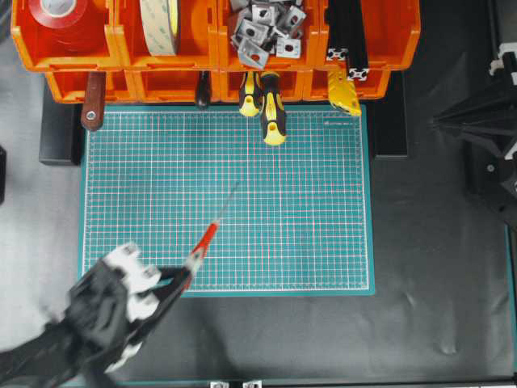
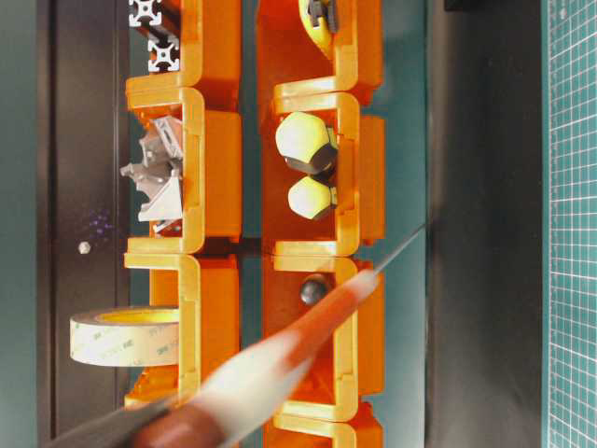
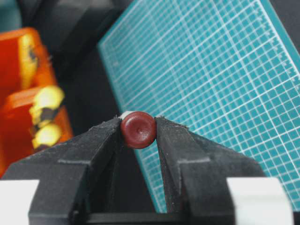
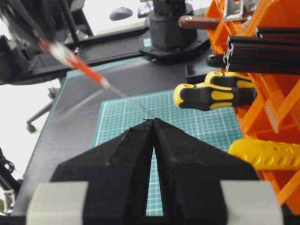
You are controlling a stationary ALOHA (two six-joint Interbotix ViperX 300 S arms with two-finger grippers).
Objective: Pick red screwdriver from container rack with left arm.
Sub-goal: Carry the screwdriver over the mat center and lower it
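My left gripper is shut on the red screwdriver at its cap end and holds it over the near left corner of the green mat, clear of the container rack. The thin shaft points up and right toward the rack. In the left wrist view the dark red cap sits pinched between the two black fingers. The screwdriver shows blurred in the table-level view and in the right wrist view. My right gripper is shut and empty, off to the right.
The green cutting mat lies in front of the rack. Two yellow-and-black screwdrivers, a brown-red handle with a hole, a dark handle and a yellow tool stick out of the lower bins. Upper bins hold tape rolls, metal brackets and black bars.
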